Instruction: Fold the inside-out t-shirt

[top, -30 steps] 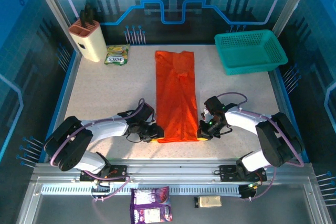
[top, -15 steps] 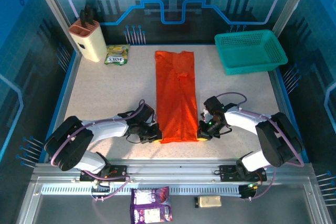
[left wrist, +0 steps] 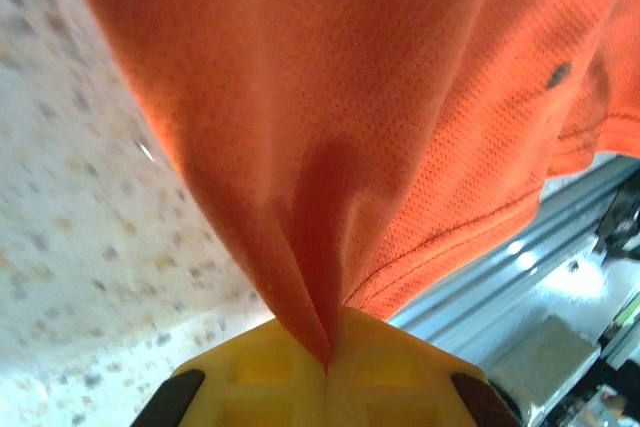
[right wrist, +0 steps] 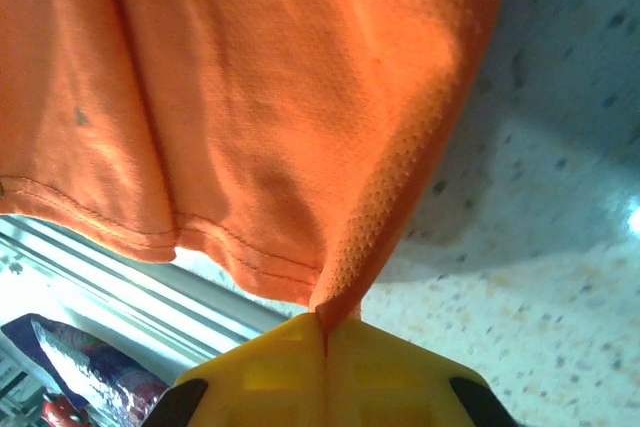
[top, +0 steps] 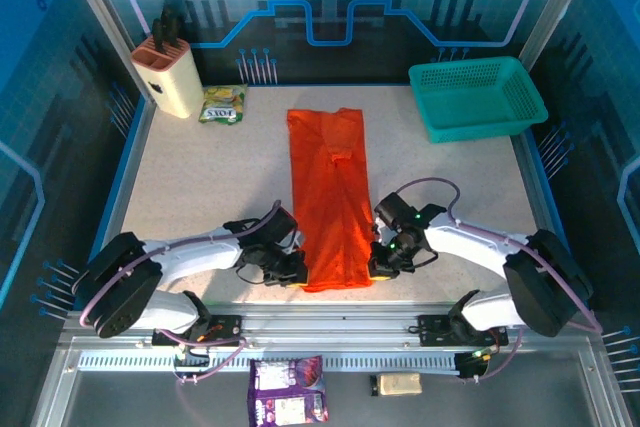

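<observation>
Across the surface [top: 200,187], the inside-out t-shirt [top: 330,187] is being dragged nearer, hem corners being pinched by the left claw [top: 297,272] and right claw [top: 378,265]; fold's probably being started.

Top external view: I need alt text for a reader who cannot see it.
A long, narrow orange t-shirt lies down the middle of a speckled table, and the left hand and right hand each pinch a near corner of it. A teal basket sits far right, a knife block far left.
</observation>
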`<state>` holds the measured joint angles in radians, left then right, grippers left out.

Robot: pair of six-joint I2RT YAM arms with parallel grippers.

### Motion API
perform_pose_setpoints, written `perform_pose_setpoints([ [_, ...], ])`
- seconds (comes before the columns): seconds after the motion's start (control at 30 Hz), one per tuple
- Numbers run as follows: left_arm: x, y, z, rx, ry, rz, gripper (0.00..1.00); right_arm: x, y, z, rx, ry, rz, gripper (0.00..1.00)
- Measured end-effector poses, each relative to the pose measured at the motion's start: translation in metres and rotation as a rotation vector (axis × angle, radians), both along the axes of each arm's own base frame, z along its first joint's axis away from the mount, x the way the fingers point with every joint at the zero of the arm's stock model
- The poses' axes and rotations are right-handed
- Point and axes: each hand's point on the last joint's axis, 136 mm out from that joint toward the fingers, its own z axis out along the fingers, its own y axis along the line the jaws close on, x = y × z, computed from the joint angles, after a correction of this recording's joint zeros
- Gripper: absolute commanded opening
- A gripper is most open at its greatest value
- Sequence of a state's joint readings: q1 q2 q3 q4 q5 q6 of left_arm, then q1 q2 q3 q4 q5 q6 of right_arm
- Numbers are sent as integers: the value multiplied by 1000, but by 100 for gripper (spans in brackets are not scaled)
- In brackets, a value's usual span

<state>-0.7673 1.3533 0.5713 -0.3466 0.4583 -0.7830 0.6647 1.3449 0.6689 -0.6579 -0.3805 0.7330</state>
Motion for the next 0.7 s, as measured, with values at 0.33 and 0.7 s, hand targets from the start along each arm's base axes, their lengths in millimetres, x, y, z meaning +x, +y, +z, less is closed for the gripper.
perform_pose_setpoints([
  [0.33, -34, 1, 22, -12, 27, -92, 1, -34, -4, 30, 30, -18, 2, 0],
  [0.7, 23, 3, 79, -42, -144, 2, 0, 20, 1, 81, 82, -155, -122, 0],
])
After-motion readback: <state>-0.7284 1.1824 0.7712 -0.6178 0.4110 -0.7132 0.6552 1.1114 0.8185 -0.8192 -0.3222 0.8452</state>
